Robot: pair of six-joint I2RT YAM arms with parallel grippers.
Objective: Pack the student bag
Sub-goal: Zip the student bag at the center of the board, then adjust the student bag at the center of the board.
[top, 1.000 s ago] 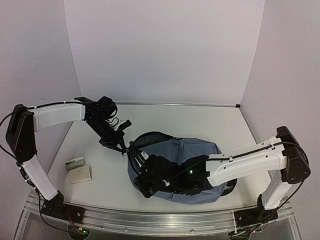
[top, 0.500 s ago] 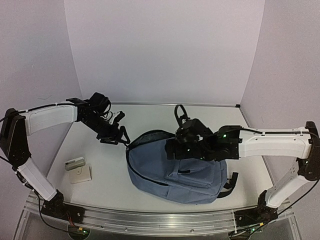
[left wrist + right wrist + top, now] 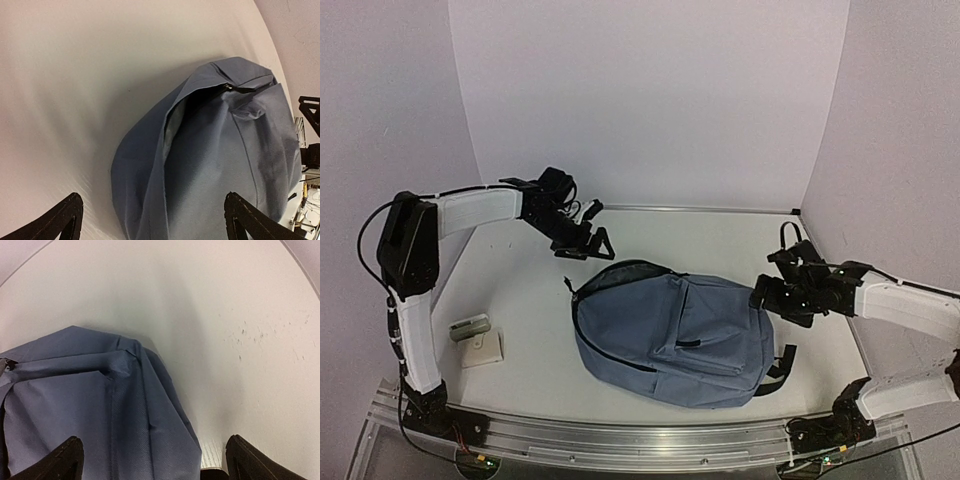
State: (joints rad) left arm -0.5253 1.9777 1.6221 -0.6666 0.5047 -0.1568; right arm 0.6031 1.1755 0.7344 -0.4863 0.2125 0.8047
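The student bag [image 3: 670, 335] is a large slate-blue backpack lying flat in the middle of the table, front pocket up. Its top zipper gapes along the far left edge. My left gripper [image 3: 590, 243] hovers open just beyond the bag's top left corner, holding nothing. In the left wrist view the bag [image 3: 215, 160] shows between that open gripper [image 3: 152, 222], with the dark opening [image 3: 186, 106] visible. To the right of the bag my right gripper [image 3: 770, 292] stands open and empty. In the right wrist view the bag [image 3: 90, 410] lies under my right gripper [image 3: 152, 460].
Two small pale items lie on the left of the table: a little case [image 3: 470, 326] and a flat beige card-like piece [image 3: 482, 349]. Black straps [image 3: 778, 365] stick out at the bag's right end. Walls close the table at the back and sides.
Both grippers opened and drew away from the bag. The right arm swung from over the bag out to its right side. The left gripper lifted back toward the far wall.
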